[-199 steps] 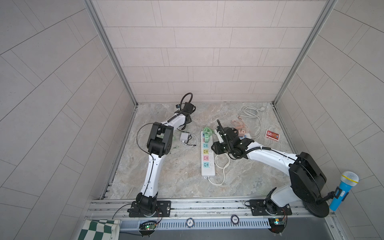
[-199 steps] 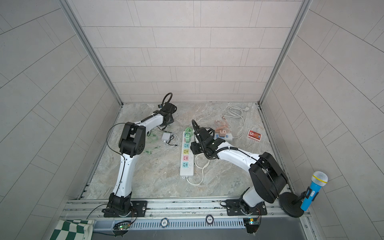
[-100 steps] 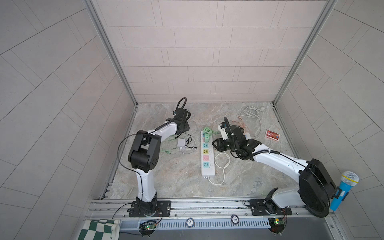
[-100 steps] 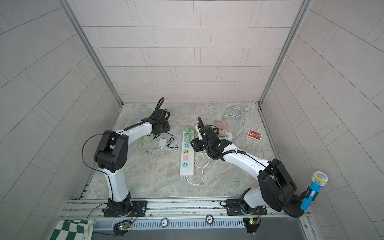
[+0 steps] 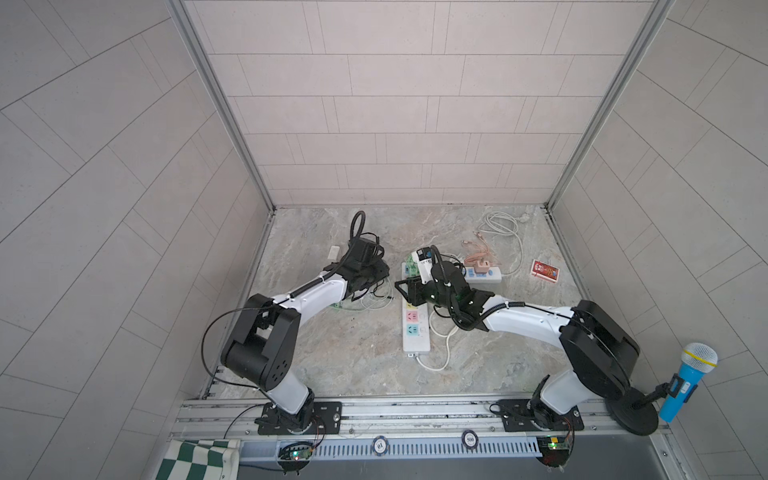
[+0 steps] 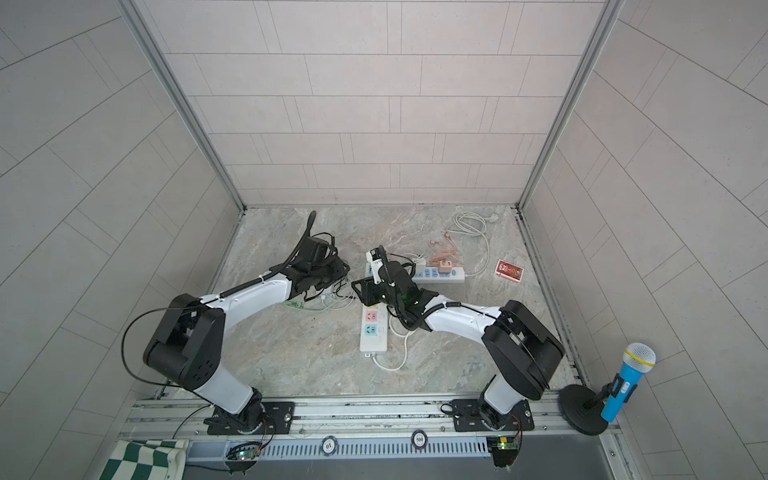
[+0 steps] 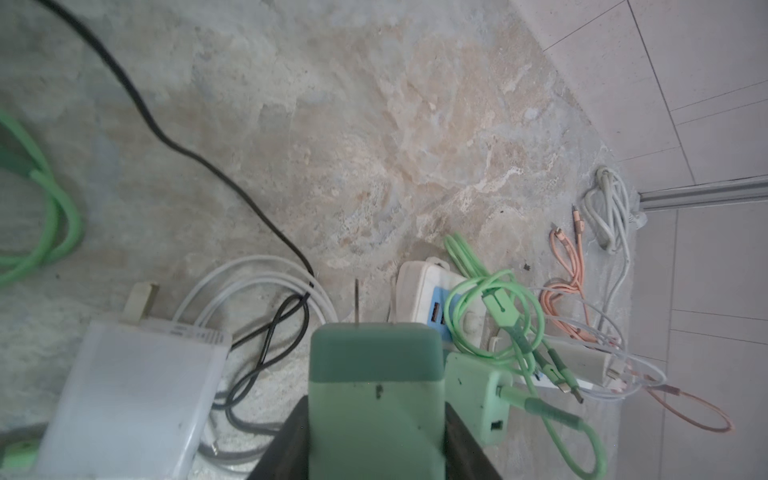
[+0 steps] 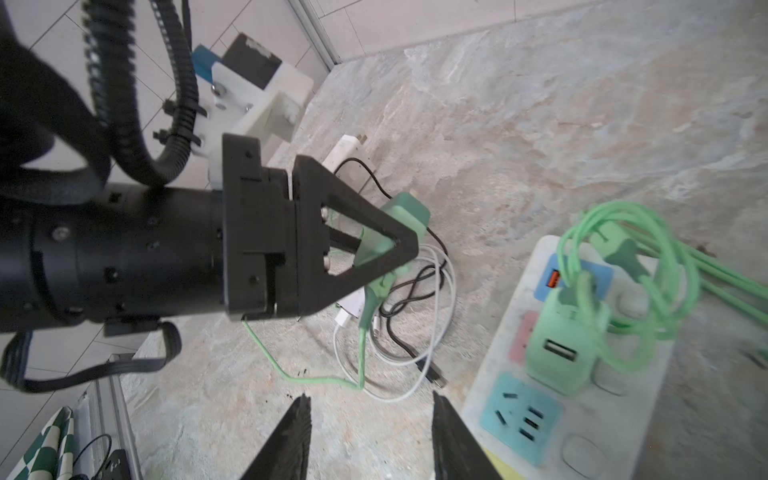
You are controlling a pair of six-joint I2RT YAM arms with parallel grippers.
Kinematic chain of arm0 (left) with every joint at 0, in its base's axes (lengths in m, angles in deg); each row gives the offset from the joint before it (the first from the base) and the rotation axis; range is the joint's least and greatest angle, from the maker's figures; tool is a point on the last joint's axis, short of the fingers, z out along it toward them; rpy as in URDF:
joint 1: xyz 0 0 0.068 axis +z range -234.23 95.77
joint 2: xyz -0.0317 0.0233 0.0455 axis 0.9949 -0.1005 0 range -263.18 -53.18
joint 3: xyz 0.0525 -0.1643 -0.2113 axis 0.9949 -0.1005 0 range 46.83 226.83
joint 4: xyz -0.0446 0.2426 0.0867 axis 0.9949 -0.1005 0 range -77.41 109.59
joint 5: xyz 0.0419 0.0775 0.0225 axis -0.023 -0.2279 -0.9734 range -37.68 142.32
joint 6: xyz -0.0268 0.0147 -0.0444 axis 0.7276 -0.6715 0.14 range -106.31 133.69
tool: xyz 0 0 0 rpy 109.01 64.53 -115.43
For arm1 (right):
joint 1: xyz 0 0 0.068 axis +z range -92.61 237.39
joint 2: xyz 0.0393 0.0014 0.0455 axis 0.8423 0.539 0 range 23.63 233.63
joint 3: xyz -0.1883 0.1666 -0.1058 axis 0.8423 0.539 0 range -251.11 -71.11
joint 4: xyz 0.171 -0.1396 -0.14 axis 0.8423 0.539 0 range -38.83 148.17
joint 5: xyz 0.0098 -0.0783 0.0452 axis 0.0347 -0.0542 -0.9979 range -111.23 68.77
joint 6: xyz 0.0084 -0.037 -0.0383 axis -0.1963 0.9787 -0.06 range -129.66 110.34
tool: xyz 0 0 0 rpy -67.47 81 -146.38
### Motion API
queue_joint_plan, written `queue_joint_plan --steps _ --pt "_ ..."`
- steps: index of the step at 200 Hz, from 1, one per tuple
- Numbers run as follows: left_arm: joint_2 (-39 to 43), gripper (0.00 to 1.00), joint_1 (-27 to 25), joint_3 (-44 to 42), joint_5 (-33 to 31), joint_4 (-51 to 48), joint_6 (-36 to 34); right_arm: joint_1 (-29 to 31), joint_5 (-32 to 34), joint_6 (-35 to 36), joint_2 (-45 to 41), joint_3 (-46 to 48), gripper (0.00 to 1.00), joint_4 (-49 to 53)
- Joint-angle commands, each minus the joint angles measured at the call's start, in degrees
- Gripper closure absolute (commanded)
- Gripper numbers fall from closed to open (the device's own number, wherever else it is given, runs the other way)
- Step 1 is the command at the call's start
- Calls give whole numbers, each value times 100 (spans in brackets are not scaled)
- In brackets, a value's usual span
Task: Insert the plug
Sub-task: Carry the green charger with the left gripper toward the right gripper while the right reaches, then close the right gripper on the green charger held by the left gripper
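Note:
My left gripper is shut on the green plug, whose metal prongs point away from the wrist. In the right wrist view the same plug sticks out of the left gripper, just above a tangle of cables on the floor. In both top views the left gripper hangs left of the white power strip. My right gripper is open and empty, low over the floor beside the strip, and across its middle in a top view.
A second green charger with looped green cable sits in the strip. A white charger and black and white cables lie by the left gripper. A smaller strip with a pink charger, a red card pack and a white cable coil lie at the back right.
The left gripper has come forward from the back of the floor towards the strip, its elbow dropping to the front left. The right gripper has shifted slightly left over the strip.

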Motion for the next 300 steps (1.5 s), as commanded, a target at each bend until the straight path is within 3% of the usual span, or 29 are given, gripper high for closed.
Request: queue_joint_plan --steps 1,39,73,168,300 --pt "535 79 1 -164 190 309 441 177 398 -232 287 -138 54 -772" --pt "1166 79 -1 -342 253 14 404 392 413 -198 524 -229 52 -1035" --pt "1353 79 1 -583 696 156 588 525 609 -12 635 -203 51 -1425" --pt "1679 79 12 -958 1125 474 905 592 1049 154 1144 -427 50 -1956" --pt "2028 80 4 -1403 1096 839 1208 622 1135 -101 1303 -454 49 -3009"
